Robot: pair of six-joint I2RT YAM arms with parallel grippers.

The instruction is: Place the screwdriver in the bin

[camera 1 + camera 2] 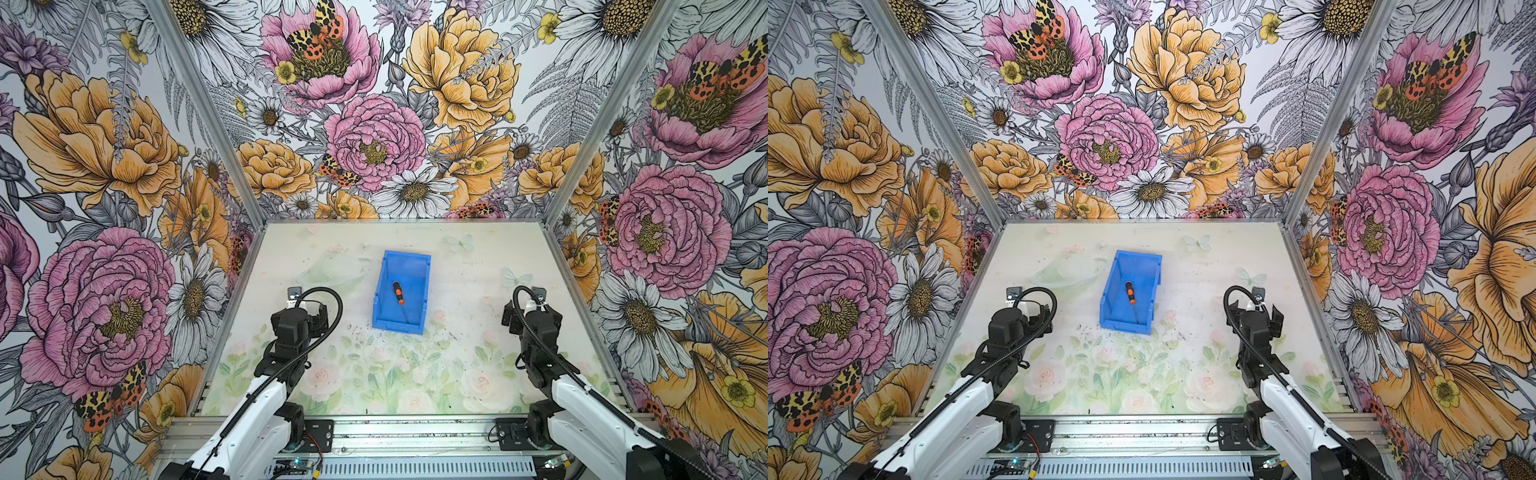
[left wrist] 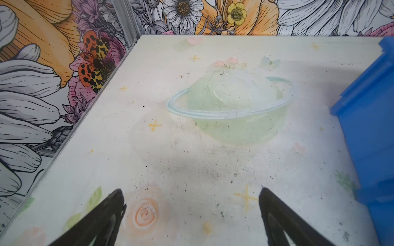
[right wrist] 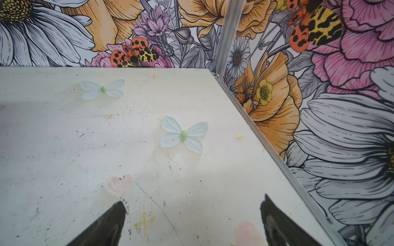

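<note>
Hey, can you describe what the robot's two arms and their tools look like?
The two arms match. The left arm and right arm have white shell links with black joints and wrists. A black ribbed cable loops along each. The left tool and right tool end in black, tapering fingers.

Left arm [image 1: 266,390]: white lower link, black wrist, bent at the elbow, set at the near left in both top views.
Left gripper [image 2: 190,189]: jaws spread wide, both black fingertips [image 2: 115,204] showing in the wrist view.
Right arm [image 1: 569,390]: same bent pose, near right.
Right gripper [image 3: 194,200]: jaws spread wide, tips well apart.
Both grippers point toward the far side, well apart from each other.
</note>
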